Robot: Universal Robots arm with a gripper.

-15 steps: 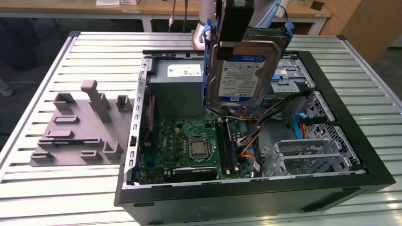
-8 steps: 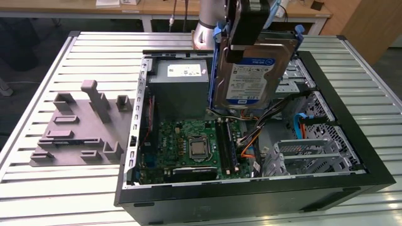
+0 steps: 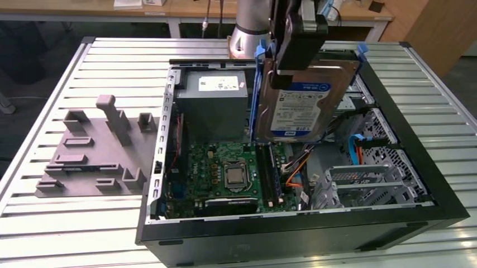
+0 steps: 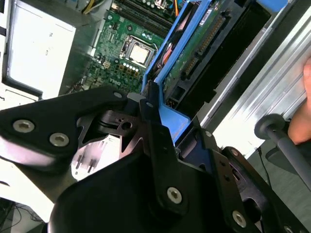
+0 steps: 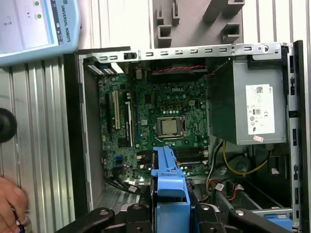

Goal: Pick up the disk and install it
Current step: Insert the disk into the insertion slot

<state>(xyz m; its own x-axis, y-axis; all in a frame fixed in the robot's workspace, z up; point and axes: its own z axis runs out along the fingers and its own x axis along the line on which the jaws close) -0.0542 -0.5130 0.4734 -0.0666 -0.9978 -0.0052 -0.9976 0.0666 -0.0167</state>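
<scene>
The pincer (image 3: 292, 67) grips the disk (image 3: 307, 109), which hangs at six o'clock from it, long axis upright, over the open computer case (image 3: 298, 231).

Pretty plain setup: the desk (image 3: 89, 223) is made of silvery ribbed slats running across it. An open black PC case (image 3: 298, 237) is laid flat on it, insides up. A grey moulded fixture (image 3: 93, 159) with upright posts is parked just beside the case, on the exterior view's left.
</scene>
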